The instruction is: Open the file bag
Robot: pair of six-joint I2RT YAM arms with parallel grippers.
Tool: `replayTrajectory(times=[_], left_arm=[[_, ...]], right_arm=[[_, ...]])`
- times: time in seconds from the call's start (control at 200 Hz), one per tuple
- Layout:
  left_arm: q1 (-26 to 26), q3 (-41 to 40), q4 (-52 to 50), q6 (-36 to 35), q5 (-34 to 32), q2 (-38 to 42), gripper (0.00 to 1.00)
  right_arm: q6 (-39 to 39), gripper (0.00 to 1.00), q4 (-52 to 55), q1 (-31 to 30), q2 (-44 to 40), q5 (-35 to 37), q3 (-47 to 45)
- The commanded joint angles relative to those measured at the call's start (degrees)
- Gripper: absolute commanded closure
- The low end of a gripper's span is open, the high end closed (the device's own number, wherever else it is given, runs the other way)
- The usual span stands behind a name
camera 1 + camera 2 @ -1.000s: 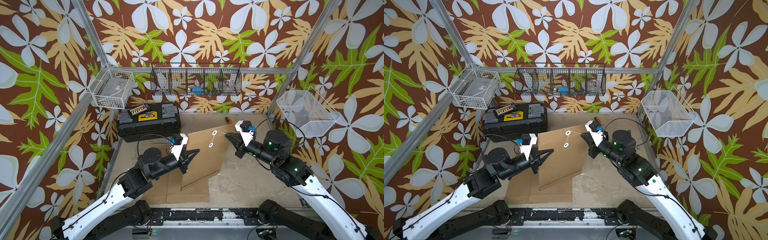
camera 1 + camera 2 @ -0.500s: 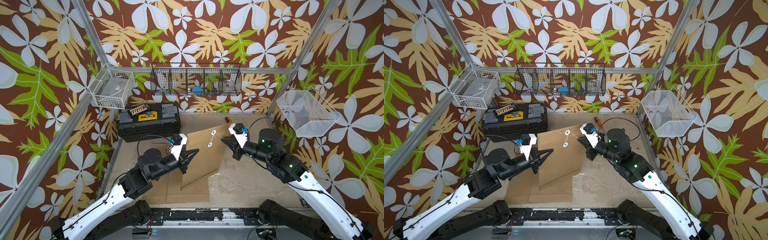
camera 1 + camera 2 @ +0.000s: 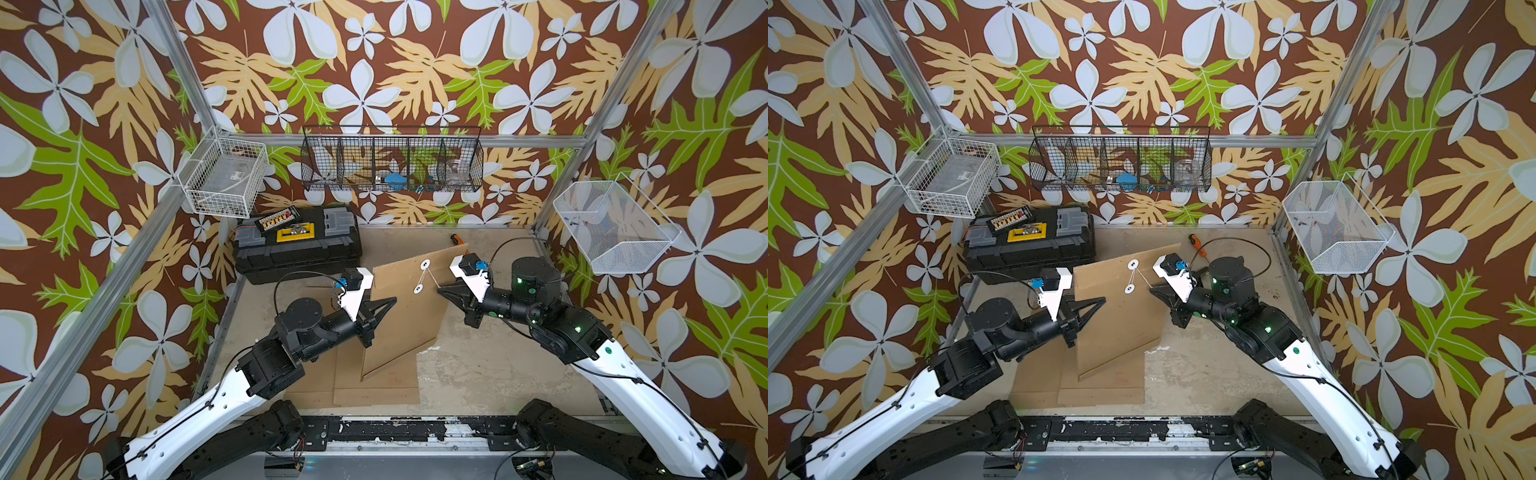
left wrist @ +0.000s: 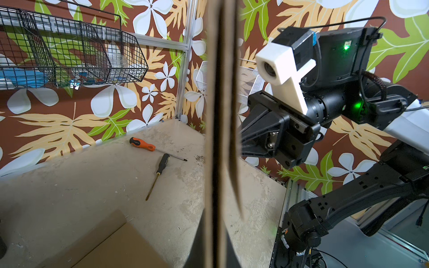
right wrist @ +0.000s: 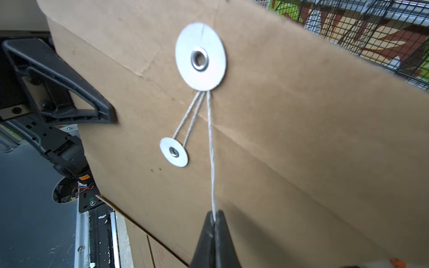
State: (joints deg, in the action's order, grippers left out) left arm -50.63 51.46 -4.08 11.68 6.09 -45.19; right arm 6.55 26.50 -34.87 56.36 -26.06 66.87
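The file bag was held up in the air, to the right and front of the black toolbox, tilted, with its closure face turned away from the toolbox; the left gripper was clamped on the bag's edge on the toolbox side, holding it up; the right gripper, on the side of the bag away from the toolbox, had its jaws pinched tight on the string; that string ran taut in a straight line from under the larger disc to the claw, so its long axis pointed from the disc directly at the right gripper; two more strands crossed from the larger disc to the smaller disc, so the closure looked still wound, though how many turns were left under the discs could not be made out; the right arm was plainly the nearer one to the closure, and the next move would likely have to circle the string around a disc rather than pull along its length
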Motion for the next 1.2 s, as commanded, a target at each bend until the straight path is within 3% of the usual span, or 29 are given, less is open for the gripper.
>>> replayTrajectory(times=[0.0,0.325,0.736,1.126,1.196], left_arm=[[-0.04,-0.13,3.08,0.27,-0.75,-0.14,1.0],[-0.08,-0.19,4.26,2.39,-4.27,-2.81,1.0],[-0.07,-2.22,9.04,4.05,-11.06,-3.37,1.0],[-0.01,-2.51,8.5,2.04,-11.83,-4.32,1.0],[-0.07,-2.52,7.87,1.55,-12.51,-4.12,1.0]], right_arm=[[1.08,1.0,0.15,0.02,-0.15,-2.23,0.01],[-3.63,1.0,-4.71,-0.01,0.14,-1.64,-1.08],[-6.55,1.0,-7.12,-2.54,3.72,-8.99,-0.44],[-7.82,1.0,-10.23,-5.47,6.91,-8.03,0.45],[-7.53,1.0,-10.18,-5.47,7.04,-5.21,0.35]])
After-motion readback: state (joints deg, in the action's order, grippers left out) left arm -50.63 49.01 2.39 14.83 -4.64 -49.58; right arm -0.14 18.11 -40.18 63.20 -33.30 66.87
